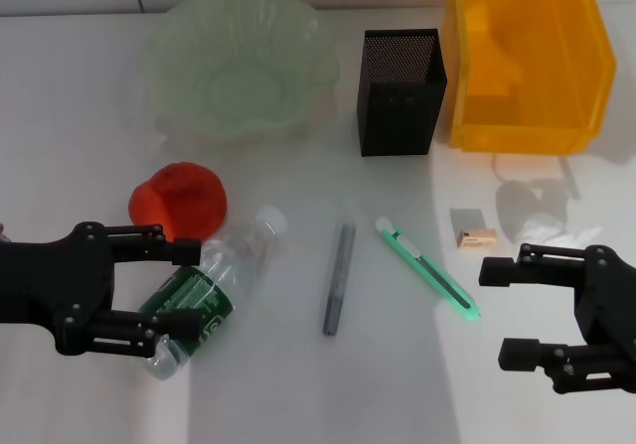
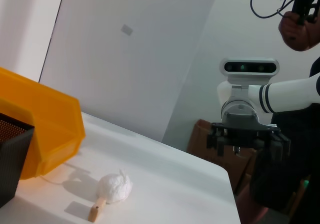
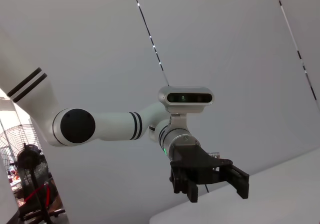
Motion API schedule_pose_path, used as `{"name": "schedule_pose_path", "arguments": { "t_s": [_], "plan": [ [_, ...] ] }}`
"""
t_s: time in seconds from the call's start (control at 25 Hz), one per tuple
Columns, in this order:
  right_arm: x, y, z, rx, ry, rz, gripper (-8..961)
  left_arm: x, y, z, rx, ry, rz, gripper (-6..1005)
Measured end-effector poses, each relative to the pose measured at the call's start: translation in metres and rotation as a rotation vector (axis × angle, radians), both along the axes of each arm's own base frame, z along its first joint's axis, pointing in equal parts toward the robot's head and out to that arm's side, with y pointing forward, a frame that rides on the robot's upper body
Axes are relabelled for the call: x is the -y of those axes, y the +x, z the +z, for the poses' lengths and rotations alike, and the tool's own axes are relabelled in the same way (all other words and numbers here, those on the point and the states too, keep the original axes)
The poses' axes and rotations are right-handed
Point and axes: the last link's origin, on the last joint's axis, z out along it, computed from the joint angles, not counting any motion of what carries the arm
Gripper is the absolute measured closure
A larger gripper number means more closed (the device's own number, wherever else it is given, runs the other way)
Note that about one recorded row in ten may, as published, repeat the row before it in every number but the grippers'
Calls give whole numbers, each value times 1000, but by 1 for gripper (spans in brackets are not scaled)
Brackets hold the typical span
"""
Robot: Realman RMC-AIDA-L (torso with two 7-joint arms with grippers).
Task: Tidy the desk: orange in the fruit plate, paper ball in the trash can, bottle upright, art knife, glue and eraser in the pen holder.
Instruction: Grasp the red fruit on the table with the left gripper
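A clear plastic bottle (image 1: 221,283) with a green label lies on its side on the white desk. My left gripper (image 1: 184,287) is open, with its fingers well above the bottle. A red-orange orange (image 1: 179,199) sits just behind it. A grey glue stick (image 1: 338,277) and a green art knife (image 1: 427,267) lie mid-desk. A small eraser (image 1: 477,236) and a white paper ball (image 1: 545,227) lie near my right gripper (image 1: 505,312), which is open and empty. The eraser (image 2: 96,210) and the paper ball (image 2: 115,188) also show in the left wrist view.
A green glass fruit plate (image 1: 169,62) stands at the back left, a black mesh pen holder (image 1: 400,91) at the back middle, and a yellow bin (image 1: 527,116) at the back right. The left wrist view shows the desk's right edge (image 2: 227,184).
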Motion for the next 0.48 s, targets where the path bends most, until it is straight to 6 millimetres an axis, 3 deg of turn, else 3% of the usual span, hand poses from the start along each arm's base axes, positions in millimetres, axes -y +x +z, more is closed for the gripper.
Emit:
{"name": "schedule_pose_path", "arguments": {
  "t_s": [0.48],
  "plan": [
    [-9, -7, -6, -19, -7, 4, 197, 0, -4, 7, 1, 14, 27, 218]
  ]
}}
